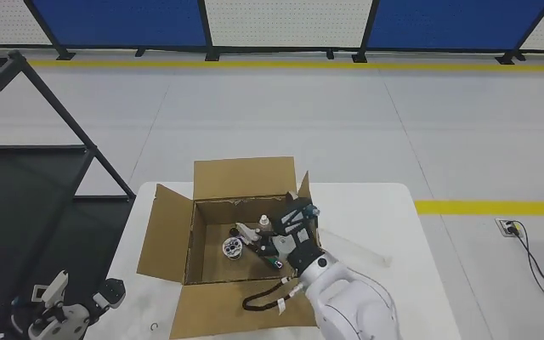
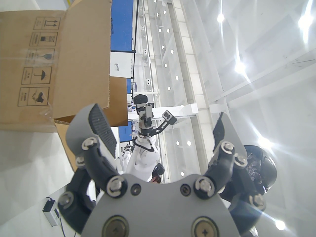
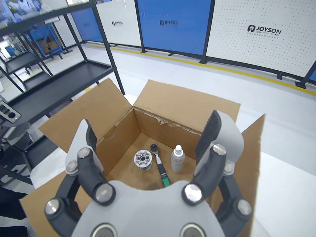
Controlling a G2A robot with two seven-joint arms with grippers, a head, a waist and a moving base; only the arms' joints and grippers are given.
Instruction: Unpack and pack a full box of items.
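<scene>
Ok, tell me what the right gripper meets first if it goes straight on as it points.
Probably the ratchet wrench on the box floor; the open right gripper points down at it. Depth is unclear.

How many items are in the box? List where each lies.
3, in a row on the box floor: metal disc, ratchet in the middle, small bottle. The right tool may hide others.

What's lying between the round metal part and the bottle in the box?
A ratchet, on the floor of the box, lies between the metal part and the bottle, touching neither. The right wrist view shows it.
</scene>
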